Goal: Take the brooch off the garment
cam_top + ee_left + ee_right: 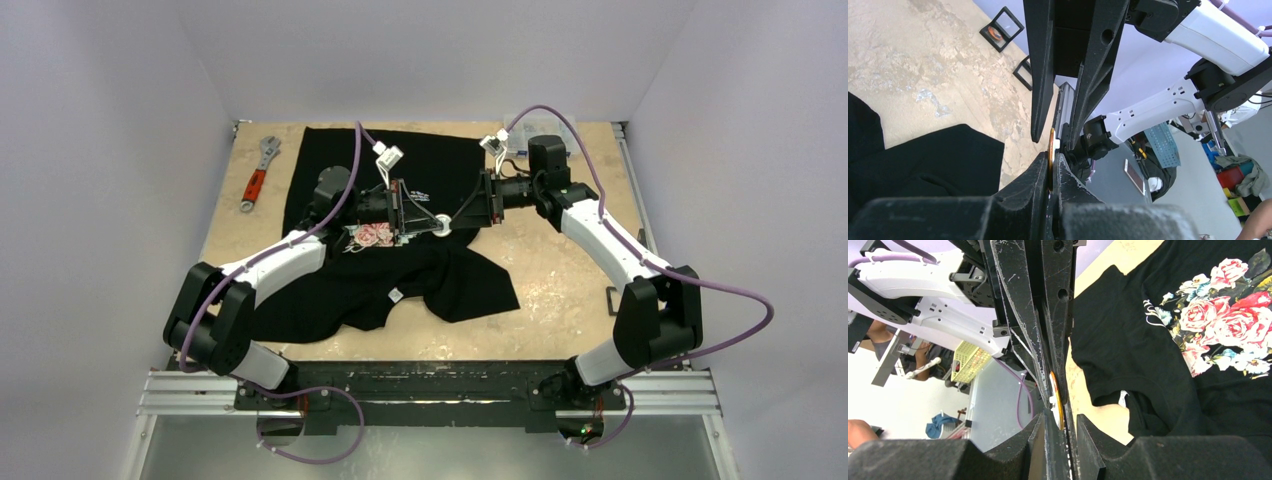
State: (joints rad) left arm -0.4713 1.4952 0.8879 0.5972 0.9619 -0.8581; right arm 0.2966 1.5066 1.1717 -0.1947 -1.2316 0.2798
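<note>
The brooch [443,226] is a small round disc with an orange-gold face and a white back, held edge-on above the table. My left gripper [437,224] is shut on it; its pads pinch the disc in the left wrist view [1050,162]. My right gripper [449,222] meets it tip to tip, narrowly open. Its fingers [1043,75] straddle the brooch [1050,142] with gaps on both sides. In the right wrist view the brooch [1056,400] sits between my right gripper's tips [1060,422]. The black garment [330,300] lies crumpled below, rose print [1228,315] up. No fabric shows on the brooch.
A red-handled wrench [258,175] lies at the back left beside the shirt. A small black frame [612,300] lies by the right arm; two such frames [1002,29] show in the left wrist view. The white neck label [1122,397] faces the table's front edge.
</note>
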